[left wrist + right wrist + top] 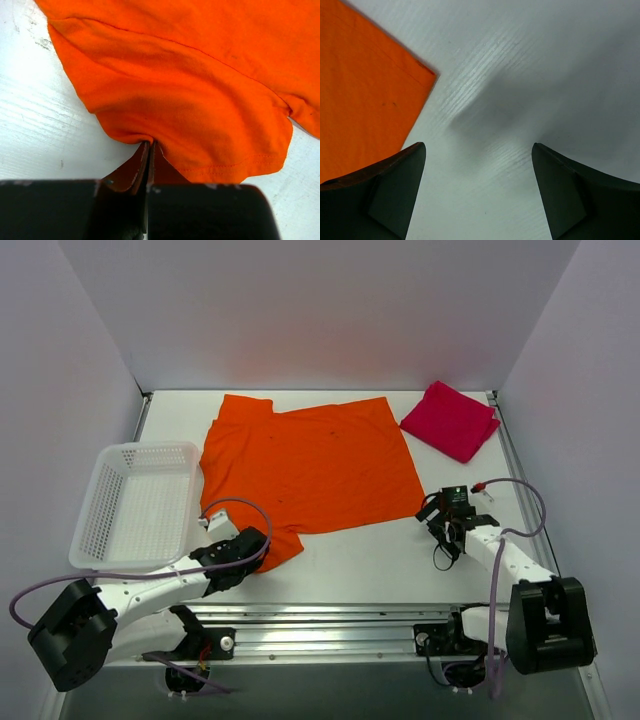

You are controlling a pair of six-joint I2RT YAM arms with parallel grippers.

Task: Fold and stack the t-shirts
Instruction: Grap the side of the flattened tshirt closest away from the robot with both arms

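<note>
The orange t-shirt (pixel 310 465) lies spread flat in the middle of the table. My left gripper (pixel 243 550) is shut on its near left sleeve edge; in the left wrist view the fingers (pixel 148 150) pinch a fold of the orange t-shirt (pixel 190 90). The crimson-pink t-shirt (pixel 451 420) lies folded at the back right. My right gripper (pixel 443 508) is open and empty above bare table, just right of the orange shirt's near right corner (pixel 365 95); in the right wrist view the gripper (pixel 479 150) holds nothing.
A white mesh basket (pixel 138 502) stands at the left, next to the orange shirt and my left arm. White walls enclose the table at the back and sides. A metal rail (pixel 330 625) runs along the near edge.
</note>
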